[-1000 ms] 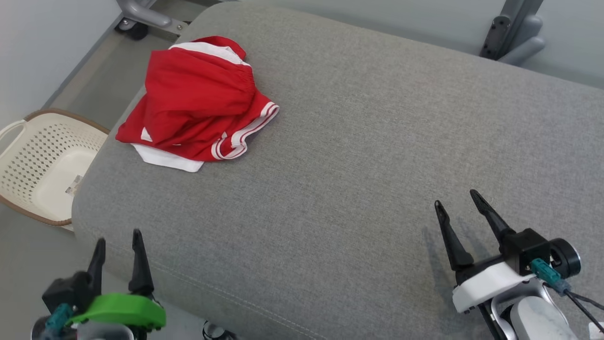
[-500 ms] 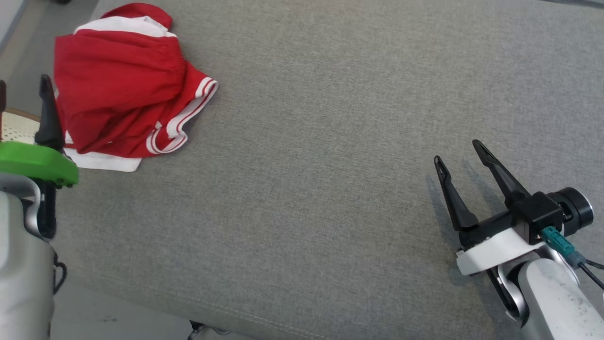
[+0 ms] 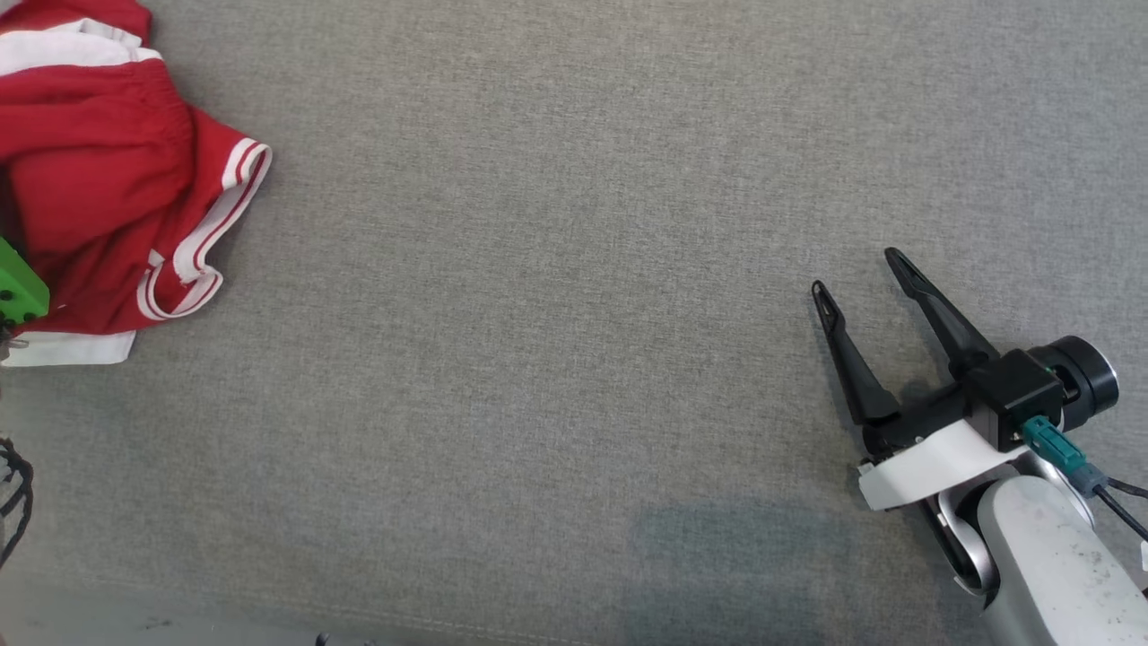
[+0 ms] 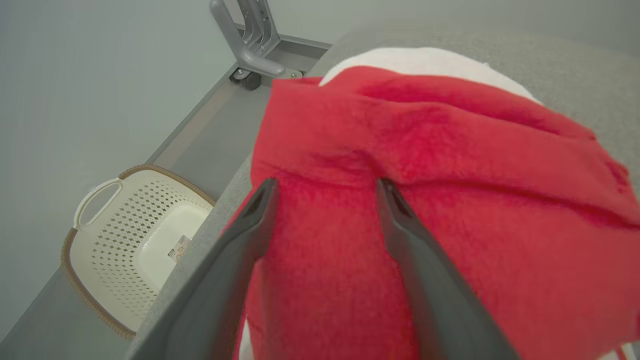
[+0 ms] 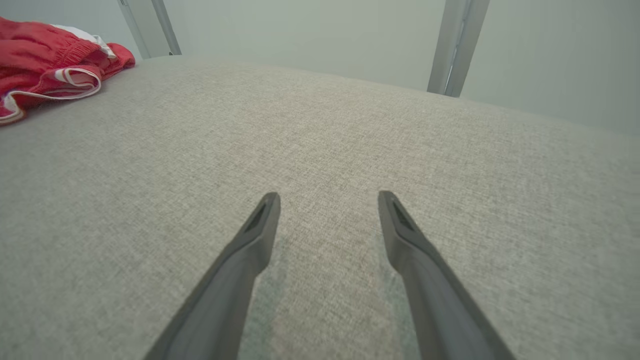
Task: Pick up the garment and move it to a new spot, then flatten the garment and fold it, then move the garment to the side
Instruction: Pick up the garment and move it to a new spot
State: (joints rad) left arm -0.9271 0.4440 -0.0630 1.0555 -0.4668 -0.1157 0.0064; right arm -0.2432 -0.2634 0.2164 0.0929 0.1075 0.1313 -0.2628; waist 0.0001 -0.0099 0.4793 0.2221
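Left gripper poised over the red garment, fingers apart, pickup not yet made.

Pale perforated basket (image 4: 130,250) sits on the floor off the cushion's left edge, near a wheeled metal frame (image 4: 250,55); neither looks to block the reach. Red-and-white garment (image 3: 99,179) lies bunched on the grey cushion (image 3: 556,341), close to that left edge. Left gripper (image 4: 326,185) points at its red folds, fingers spread either side of a ridge, likely lined up to pinch it; contact cannot be told. Mid-cushion is probably the new spot. Right gripper (image 3: 855,271) hovers low at the right, fingers apart, holding nothing, well apart from the cloth.
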